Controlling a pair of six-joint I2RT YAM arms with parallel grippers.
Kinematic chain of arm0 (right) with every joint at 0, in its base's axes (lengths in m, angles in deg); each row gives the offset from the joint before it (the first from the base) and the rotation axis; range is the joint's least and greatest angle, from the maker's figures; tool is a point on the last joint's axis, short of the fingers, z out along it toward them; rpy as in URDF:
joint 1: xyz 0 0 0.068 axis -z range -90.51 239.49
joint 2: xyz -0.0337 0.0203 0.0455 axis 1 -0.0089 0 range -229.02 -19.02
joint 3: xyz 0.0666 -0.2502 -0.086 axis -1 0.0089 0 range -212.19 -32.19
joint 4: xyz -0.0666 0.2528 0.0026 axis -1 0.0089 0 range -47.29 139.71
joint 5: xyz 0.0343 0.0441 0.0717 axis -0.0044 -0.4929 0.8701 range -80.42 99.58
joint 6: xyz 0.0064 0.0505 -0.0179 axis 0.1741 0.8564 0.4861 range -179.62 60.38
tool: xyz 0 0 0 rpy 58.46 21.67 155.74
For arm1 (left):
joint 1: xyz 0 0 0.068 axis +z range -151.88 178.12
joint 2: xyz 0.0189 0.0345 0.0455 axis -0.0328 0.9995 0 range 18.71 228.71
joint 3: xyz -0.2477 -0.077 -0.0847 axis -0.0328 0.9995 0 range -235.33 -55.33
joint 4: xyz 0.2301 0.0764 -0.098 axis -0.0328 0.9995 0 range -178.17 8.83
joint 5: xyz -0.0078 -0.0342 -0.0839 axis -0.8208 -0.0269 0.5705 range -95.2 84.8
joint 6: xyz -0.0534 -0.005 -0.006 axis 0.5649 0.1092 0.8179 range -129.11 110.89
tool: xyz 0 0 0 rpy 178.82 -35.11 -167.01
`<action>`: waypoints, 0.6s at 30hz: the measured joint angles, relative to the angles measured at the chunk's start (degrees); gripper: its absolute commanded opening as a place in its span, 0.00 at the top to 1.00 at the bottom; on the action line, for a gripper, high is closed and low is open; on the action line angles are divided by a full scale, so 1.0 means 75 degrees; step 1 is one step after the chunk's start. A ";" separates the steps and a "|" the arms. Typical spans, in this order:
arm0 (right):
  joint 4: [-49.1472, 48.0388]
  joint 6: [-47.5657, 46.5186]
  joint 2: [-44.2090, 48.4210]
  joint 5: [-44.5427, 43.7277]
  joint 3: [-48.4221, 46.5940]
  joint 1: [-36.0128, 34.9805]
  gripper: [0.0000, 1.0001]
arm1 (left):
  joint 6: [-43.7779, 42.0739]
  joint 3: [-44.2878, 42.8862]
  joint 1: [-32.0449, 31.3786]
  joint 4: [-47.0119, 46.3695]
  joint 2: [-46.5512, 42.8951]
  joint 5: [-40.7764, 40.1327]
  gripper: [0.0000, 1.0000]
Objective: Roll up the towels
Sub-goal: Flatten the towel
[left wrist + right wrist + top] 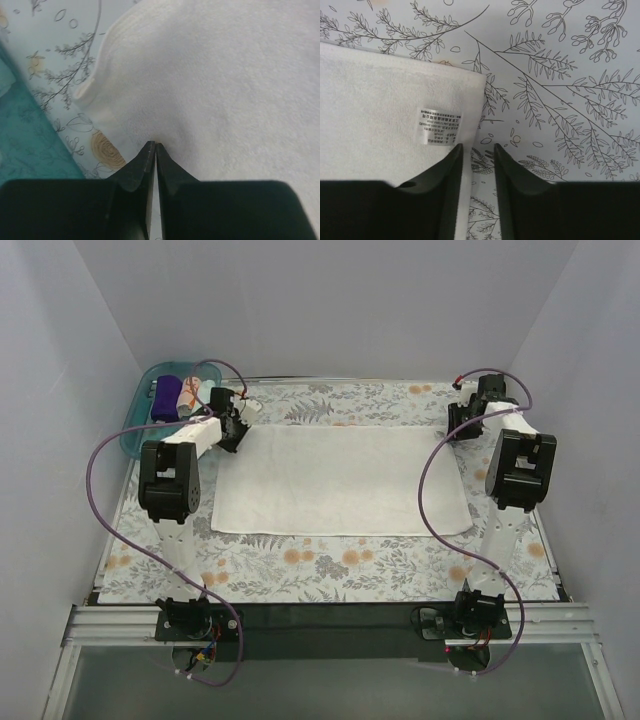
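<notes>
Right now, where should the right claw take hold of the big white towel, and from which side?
Probably its far right corner, beside the sewn label. The white towel lies flat on the floral sheet, so come straight down with the right claw straddling that edge.

left end effector (154, 145) pinched shut; right end effector (477, 147) slightly parted, both low.

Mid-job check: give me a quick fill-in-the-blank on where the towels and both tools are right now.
1. The sheet under the spread white towel has a ____ pattern.
2. The left tool, at that towel's far left corner, is ____.
3. The right tool, beside the towel's label, is ____.
4. The purple towel lies in the ____ tray.
Missing words: floral; shut; open; teal.
</notes>
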State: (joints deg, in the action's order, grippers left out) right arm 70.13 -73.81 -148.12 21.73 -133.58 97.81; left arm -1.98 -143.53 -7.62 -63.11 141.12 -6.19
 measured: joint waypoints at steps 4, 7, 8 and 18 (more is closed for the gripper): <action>0.0437 -0.0157 0.0242 0.0236 -0.0009 0.0009 0.46 | -0.0076 -0.0117 0.0050 0.0653 -0.0230 0.1169 0.73; 0.1052 -0.0469 0.0950 0.0472 0.0064 0.0041 0.45 | -0.0111 -0.0122 0.0035 0.1177 -0.0764 0.1932 0.66; 0.1259 -0.0600 0.1346 0.0548 0.0163 0.0050 0.46 | -0.0128 -0.0125 0.0029 0.1352 -0.1003 0.2154 0.65; 0.3375 -0.2349 0.4689 0.0836 0.3092 0.0662 0.52 | -0.1265 0.1311 -0.0020 0.2725 -0.4144 0.3850 0.63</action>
State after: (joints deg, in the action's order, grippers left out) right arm 95.44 -91.43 -112.95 28.00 -110.39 102.77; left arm -11.46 -133.69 -7.77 -42.68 110.04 22.68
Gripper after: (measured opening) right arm 0.474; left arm 0.366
